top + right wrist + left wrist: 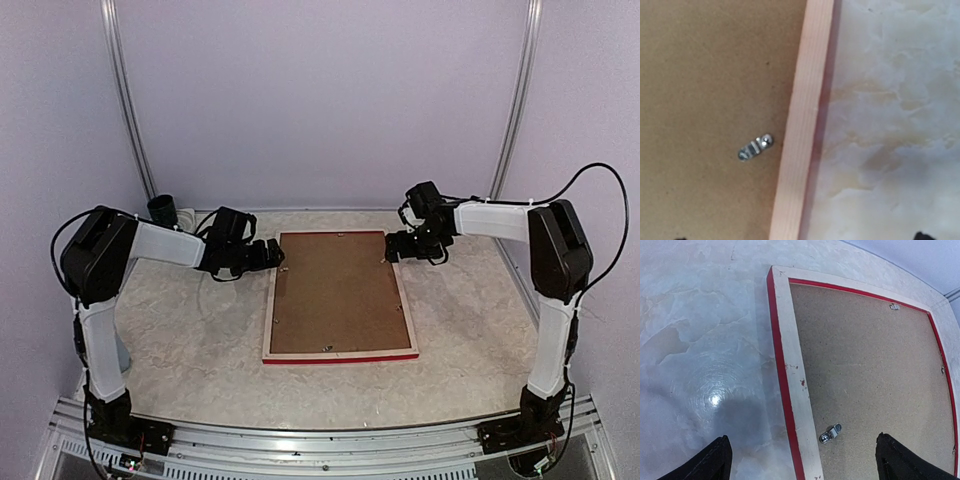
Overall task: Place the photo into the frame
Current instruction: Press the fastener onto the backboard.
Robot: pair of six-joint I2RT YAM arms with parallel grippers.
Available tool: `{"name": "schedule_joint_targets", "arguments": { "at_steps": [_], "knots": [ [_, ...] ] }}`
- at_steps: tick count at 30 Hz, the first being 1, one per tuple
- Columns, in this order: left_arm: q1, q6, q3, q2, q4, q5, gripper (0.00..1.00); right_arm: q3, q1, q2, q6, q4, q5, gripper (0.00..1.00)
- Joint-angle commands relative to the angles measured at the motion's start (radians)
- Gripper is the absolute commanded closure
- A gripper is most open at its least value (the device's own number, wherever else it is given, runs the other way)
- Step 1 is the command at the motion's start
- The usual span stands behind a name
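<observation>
The thin rectangular red-fronted, pale-wood picture frame is lying face down on the marbled table, its brown fibreboard backing probably hiding the unseen photo, while the left gripper and right gripper are hovering wide open at opposite edges, holding nothing.

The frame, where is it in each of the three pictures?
Top external: frame lies back-up in the middle of the table.
Left wrist: the frame's pale, red-edged side runs down the middle, slanted.
Right wrist: one pale side of the frame runs top to bottom, near the middle.
Shared landmark: the brown backing board inside it.
</observation>
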Motion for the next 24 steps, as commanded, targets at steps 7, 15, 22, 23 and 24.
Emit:
{"name": "schedule_joint_targets", "arguments": {
  "at_steps": [7, 15, 22, 23, 24],
  "knots": [
    [-0.003, 0.118, 0.121, 0.102, -0.114, -0.005, 0.07, 0.008, -0.006, 0.031, -0.007, 0.029, -0.013, 0.03],
    [-0.008, 0.182, 0.175, 0.131, -0.176, -0.051, 0.16, -0.017, -0.005, 0.011, -0.004, 0.047, -0.025, 0.03],
    [-0.016, 0.224, 0.217, 0.175, -0.203, -0.035, 0.17, -0.029, -0.005, 0.007, 0.0, 0.053, -0.025, 0.04],
    [-0.018, 0.228, 0.221, 0.178, -0.205, -0.035, 0.17, -0.031, -0.005, 0.007, 0.001, 0.055, -0.025, 0.04],
    [-0.018, 0.23, 0.224, 0.182, -0.207, -0.038, 0.18, -0.033, -0.005, 0.008, 0.001, 0.056, -0.025, 0.04]
  ]
}}
